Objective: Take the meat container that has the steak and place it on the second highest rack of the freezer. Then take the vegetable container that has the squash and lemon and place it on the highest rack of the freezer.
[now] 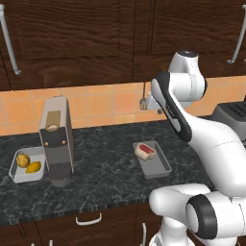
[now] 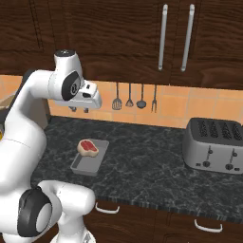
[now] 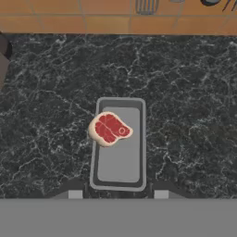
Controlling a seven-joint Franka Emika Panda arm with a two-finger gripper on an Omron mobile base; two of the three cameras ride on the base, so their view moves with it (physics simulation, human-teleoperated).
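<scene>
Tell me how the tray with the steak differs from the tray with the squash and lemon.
The meat container is darker grey and long, lying right of the coffee machine; the vegetable container is paler, squarer, left of it. The first holds one steak at its far end; the second holds a squash and lemon. Both are shallow trays on the counter.

A shallow grey rectangular meat tray lies flat on the black marbled table, carrying a thick red steak with a pale pinkish rim at its far end, overhanging one long edge. Well apart, a second grey tray holds a bumpy mottled squash beside a smooth yellow-orange lemon.
</scene>
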